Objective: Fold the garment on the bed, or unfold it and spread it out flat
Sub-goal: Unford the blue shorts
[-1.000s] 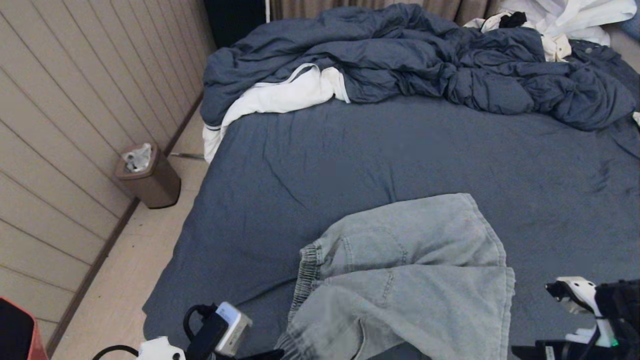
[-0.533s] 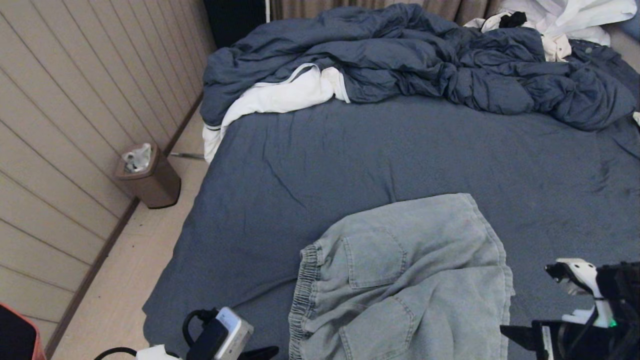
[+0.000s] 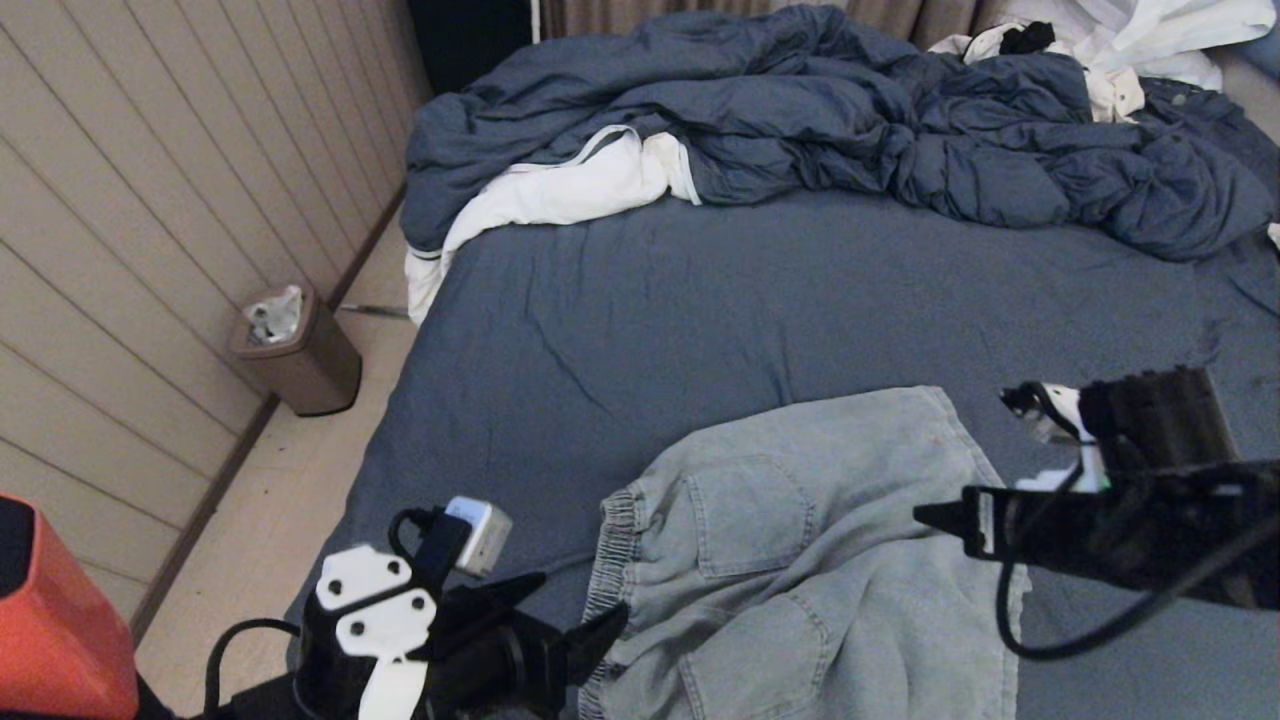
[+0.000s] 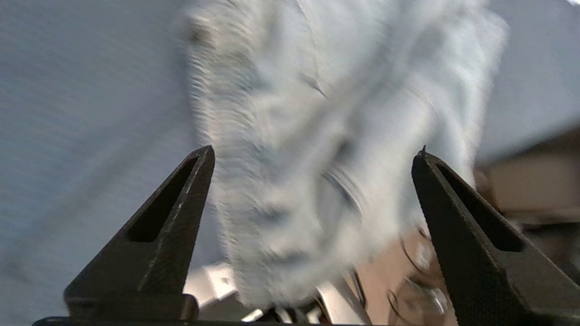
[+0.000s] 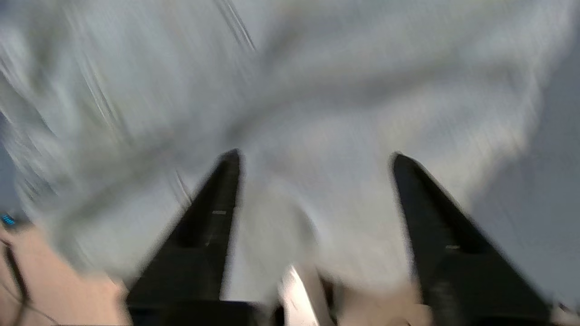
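You have the bed filling most of the head view, its dark sheet bare across the middle. A rumpled duvet is heaped along the far end, with a white garment tucked under its left edge and more white cloth at the far right corner. On the floor to the left, a small bin stands against the panelled wall.

The shorts lie on the near part of the bed, waistband to the left, both back pockets facing up, the leg hems to the right; they look opened out but still wrinkled near the front edge.

Your left pincer sits low at the near left, its tips just beside the waistband. In the left wrist view the left pincer stands wide apart, with the shorts lying beyond the gap and nothing between the fingers.

Your right pincer reaches in from the right, above the hem side of the shorts. The right wrist view shows what the head view does not: the right pincer is spread wide over pale denim, gripping nothing. You cannot tell from either view whether its tips touch the cloth.
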Available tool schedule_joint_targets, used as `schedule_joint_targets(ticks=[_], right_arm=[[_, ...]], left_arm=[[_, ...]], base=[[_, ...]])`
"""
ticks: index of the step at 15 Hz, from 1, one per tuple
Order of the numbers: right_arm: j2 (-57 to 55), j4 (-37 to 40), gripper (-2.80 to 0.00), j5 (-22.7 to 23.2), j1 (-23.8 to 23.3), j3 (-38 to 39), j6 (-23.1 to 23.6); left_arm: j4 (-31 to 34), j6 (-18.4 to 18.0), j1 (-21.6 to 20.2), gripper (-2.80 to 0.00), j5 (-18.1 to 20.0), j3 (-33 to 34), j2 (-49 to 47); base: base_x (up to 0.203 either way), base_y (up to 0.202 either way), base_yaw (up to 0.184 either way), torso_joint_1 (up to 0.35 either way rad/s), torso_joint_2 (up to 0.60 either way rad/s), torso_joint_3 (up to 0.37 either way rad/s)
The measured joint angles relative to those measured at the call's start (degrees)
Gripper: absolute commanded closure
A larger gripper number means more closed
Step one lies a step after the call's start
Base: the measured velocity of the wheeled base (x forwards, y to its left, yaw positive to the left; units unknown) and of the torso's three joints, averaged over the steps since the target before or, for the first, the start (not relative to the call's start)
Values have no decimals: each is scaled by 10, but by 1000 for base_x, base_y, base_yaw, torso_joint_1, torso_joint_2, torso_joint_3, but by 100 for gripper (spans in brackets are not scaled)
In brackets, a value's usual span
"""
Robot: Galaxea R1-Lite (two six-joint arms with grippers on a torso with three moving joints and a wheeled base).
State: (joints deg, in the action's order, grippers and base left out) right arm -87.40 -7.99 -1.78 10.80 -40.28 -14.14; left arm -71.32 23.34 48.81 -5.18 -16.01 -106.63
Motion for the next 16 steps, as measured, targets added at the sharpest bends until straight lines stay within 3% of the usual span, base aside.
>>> schedule_joint_targets(ticks=[3,5,9,14,15,16], right_arm=[[-76,3,0,0,7,-116,-15],[-115,4,0,0,-5,-155,-16],[-156,4,0,0,-58,-173,-15],[-189,-1,0,3,-134,-188,-11],[-195,-1,0,4,-145,-191,-9],[-200,-2,0,4,-153,-193,-8]], left_arm=[[163,2,-33,0,23,-123,24],[236,3,-41,0,41,-191,17],[267,1,-64,0,54,-293,-72],[261,-22,-80,0,51,-324,-144],[255,-27,-84,-280,50,-324,-150],[256,-33,-85,-280,50,-325,-153]], base=[[0,0,0,0,0,0],[0,0,0,0,0,0],[0,0,0,0,0,0],[0,0,0,0,0,0],[0,0,0,0,0,0],[0,0,0,0,0,0]])
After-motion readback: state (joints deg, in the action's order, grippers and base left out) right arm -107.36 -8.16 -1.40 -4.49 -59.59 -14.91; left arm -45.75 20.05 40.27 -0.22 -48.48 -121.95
